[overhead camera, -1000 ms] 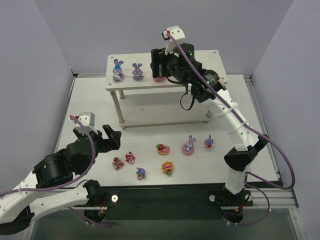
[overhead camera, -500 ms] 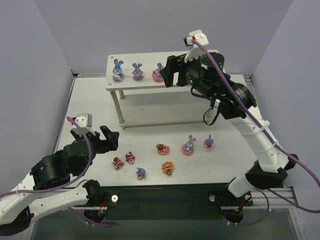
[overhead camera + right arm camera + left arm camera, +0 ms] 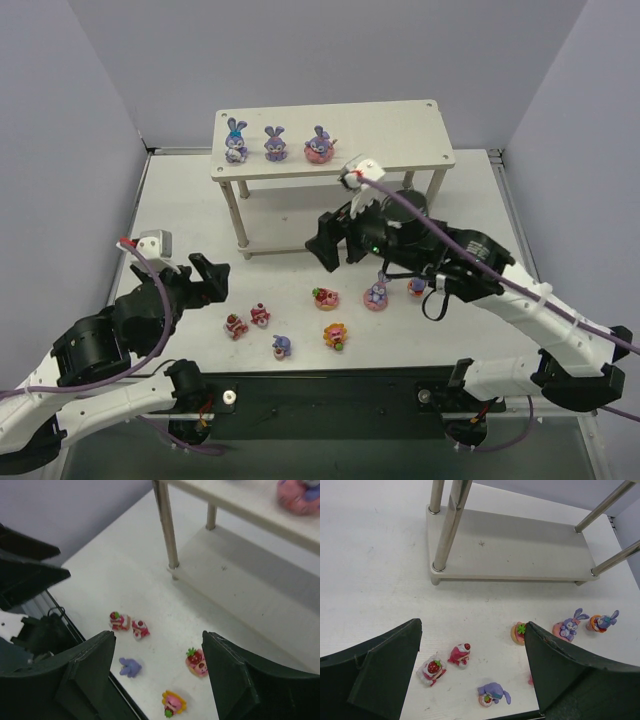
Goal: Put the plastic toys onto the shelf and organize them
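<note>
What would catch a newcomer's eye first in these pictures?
Three purple-blue plastic bunny figurines stand in a row on the top board of the pale wooden two-tier shelf, at its left end. Seven more small plastic toys lie scattered on the white table in front of the shelf. The black right arm's fingers hang open and empty just in front of the shelf.

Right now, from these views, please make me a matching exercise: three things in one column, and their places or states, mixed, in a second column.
Things:
1. right gripper
2. row of three bunnies
3. purple bunny nearest the table's near edge

Places or states:
a. lying on its side
b. standing on the shelf's top board
c. open, holding nothing

Pairs: 1-c, 2-b, 3-a
</note>
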